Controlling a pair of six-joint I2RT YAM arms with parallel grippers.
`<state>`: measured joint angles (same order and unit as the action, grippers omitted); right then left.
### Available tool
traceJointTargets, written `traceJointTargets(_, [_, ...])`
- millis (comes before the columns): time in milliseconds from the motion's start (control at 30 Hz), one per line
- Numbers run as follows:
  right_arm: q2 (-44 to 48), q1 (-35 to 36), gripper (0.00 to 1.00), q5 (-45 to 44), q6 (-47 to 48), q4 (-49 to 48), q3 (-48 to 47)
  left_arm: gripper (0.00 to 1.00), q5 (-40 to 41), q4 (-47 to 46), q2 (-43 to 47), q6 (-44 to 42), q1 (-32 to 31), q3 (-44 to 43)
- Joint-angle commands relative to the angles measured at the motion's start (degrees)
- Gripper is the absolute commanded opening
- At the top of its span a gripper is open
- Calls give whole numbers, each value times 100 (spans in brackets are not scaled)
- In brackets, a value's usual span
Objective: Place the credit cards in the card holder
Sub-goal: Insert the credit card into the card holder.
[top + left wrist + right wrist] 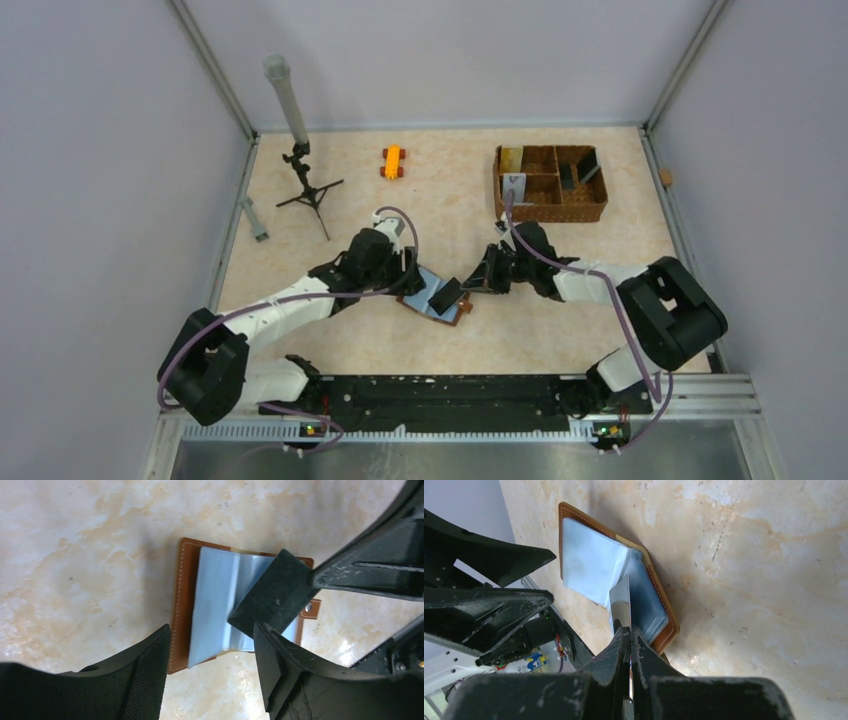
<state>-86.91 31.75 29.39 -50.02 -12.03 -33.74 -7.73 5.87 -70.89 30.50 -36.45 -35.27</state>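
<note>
A brown woven basket (pixel 550 212) with several compartments is sitting at the far right of the pale marbled bench (pixel 440 205). A small orange toy vehicle (pixel 392 162) is lying near the far edge. A black tripod (pixel 308 190) is standing at the far left, holding up a tilted grey tube (pixel 286 98), and a short grey bar (pixel 255 218) is lying near it

Pale beige marbled tabletop (pixel 440 215), grey walls on three sides. Card holder (pixel 215 592) lies open near middle, brown leather side down, blue pockets facing up. Brown woven basket (pixel 550 185) sits beyond card holder and to right, well apart from it. Small orange toy car (pixel 392 162) beyond card holder, slightly left. Black tripod (pixel 310 192) with upright grey tube beyond and left. Short grey bar (pixel 254 218) farther left, at table edge.
</note>
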Motion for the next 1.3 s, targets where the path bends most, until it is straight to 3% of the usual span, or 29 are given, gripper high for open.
traceJointTargets(0, [-118, 93, 0, -130, -77, -418, 88, 65, 568, 348, -211, -62, 7, -277])
traceJointTargets(200, [-260, 128, 0, -182, -87, -513, 115, 61, 269, 120, -387, 128, 41, -219])
traceJointTargets(733, [-669, 224, 0, -201, -71, -746, 27, 25, -90, -262, -622, 412, 63, 95])
traceJointTargets(1267, [-1062, 253, 0, -158, 479, -304, -407, 24, -211, -235, -627, 66, 67, 76])
